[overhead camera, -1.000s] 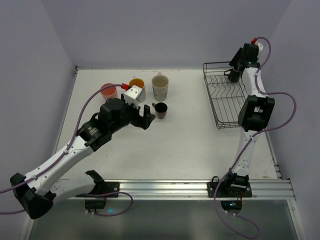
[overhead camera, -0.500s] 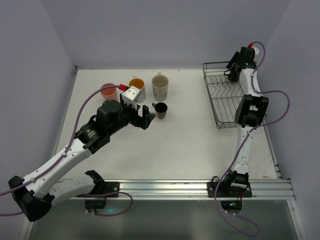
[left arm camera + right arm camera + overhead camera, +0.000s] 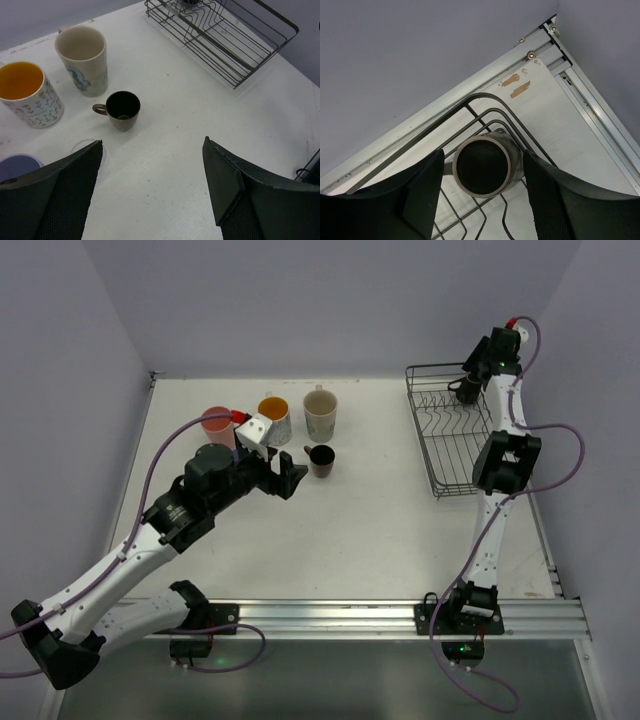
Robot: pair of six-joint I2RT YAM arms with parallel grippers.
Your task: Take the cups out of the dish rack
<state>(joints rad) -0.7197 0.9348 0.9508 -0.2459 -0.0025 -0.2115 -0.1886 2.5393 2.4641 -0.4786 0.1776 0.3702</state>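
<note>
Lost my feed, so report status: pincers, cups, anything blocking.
Left pincer open, empty, above table. Right pincer straddles dark mug in far corner of dish rack, grip unconfirmed. Nothing seen blocking.

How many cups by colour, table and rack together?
Salmon-red tumbler: 1
White dotted mug, orange inside: 1
Cream mug: 1
Dark brown mug: 2 (one on table, one in dish rack)
Clear glass: 1 (only rim shows, left wrist view)
Blue cup: 1
Total: 7

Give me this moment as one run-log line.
left gripper open, empty, near small brown mug | right gripper straddling dark mug in dish rack corner, grip unconfirmed | on table: salmon tumbler, dotted mug, cream mug
</note>
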